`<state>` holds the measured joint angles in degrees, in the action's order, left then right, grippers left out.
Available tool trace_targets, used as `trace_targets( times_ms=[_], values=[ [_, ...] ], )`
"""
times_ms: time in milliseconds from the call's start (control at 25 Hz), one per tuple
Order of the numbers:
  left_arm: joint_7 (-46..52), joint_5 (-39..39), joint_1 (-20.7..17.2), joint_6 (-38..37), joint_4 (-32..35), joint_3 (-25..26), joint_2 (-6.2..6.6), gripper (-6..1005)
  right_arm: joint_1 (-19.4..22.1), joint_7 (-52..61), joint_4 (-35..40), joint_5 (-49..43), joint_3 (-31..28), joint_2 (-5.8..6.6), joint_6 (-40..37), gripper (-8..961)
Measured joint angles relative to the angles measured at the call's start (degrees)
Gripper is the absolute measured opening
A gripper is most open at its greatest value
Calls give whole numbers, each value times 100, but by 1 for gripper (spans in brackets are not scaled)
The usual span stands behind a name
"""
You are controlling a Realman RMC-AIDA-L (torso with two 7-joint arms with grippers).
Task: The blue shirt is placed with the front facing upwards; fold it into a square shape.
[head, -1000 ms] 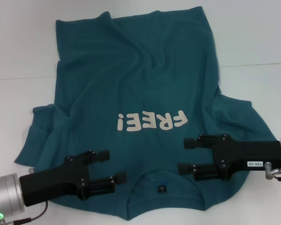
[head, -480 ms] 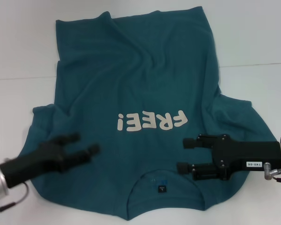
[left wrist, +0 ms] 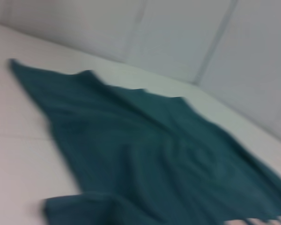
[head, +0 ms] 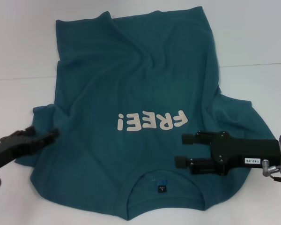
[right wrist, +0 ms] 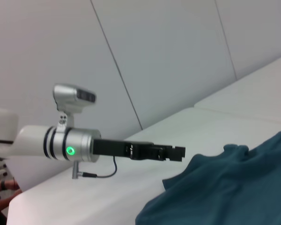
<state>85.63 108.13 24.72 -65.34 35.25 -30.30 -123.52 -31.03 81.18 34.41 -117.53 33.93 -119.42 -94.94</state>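
The blue shirt lies spread front-up on the white table, its cream "FREE!" print facing up and its round neck with a dark label nearest me. My left gripper hovers open at the shirt's left sleeve, holding nothing. From the side, the right wrist view shows that left gripper just above the sleeve edge. My right gripper is open over the right shoulder area beside the neck. The shirt fills part of the left wrist view.
The white table surrounds the shirt, with a seam line running across it. Pale wall panels stand behind the table.
My left arm has swung left from beside the neck to the left sleeve. The right gripper has barely moved. The shirt has not moved.
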Motion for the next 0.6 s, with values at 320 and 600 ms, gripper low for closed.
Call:
trace_targets(
  times_ms=[320, 600],
  values=[
    [101, 6, 142, 971, 0, -42, 11, 920, -33, 44, -69, 64, 0, -1, 6, 892],
    [3, 6, 256, 1603, -40, -208, -3, 920, -53, 116, -92, 64, -1, -1, 6, 891]
  ],
)
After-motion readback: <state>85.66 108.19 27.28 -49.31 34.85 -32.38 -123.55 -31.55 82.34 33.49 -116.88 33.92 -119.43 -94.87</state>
